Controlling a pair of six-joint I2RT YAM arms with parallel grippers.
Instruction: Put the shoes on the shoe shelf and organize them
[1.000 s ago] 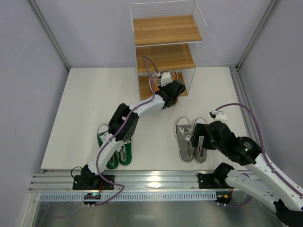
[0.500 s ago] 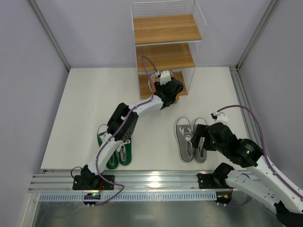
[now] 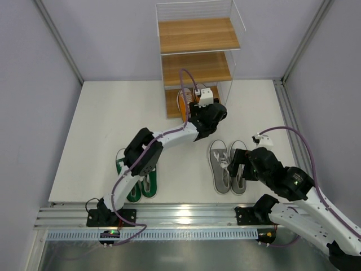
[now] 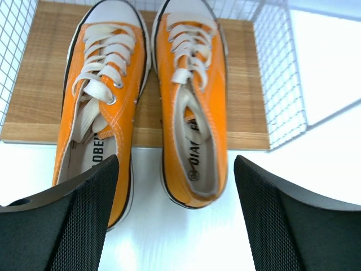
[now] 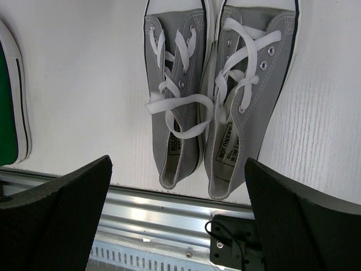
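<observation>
The pair of orange shoes (image 4: 192,107) lies side by side with the toes on the bottom board of the shoe shelf (image 4: 243,101) and the heels overhanging onto the table. My left gripper (image 4: 175,226) is open just behind the heels and touches nothing. From above, much of the left orange shoe and the toe of the right one show beside the left gripper (image 3: 210,116) at the shoe shelf (image 3: 197,68). The grey shoes (image 3: 228,165) lie at the front right, with my right gripper (image 3: 241,168) open above them. The green shoes (image 3: 139,179) lie at the front left.
The shelf's white wire side walls (image 4: 279,73) flank the bottom tier. The two upper boards (image 3: 198,35) carry nothing. A metal rail (image 5: 169,209) runs along the table's near edge, with a green shoe (image 5: 8,107) at the left border of the right wrist view.
My left gripper has opened, let go of the right orange shoe and drawn back a little to the right of the shelf's front. The right arm has barely moved.
</observation>
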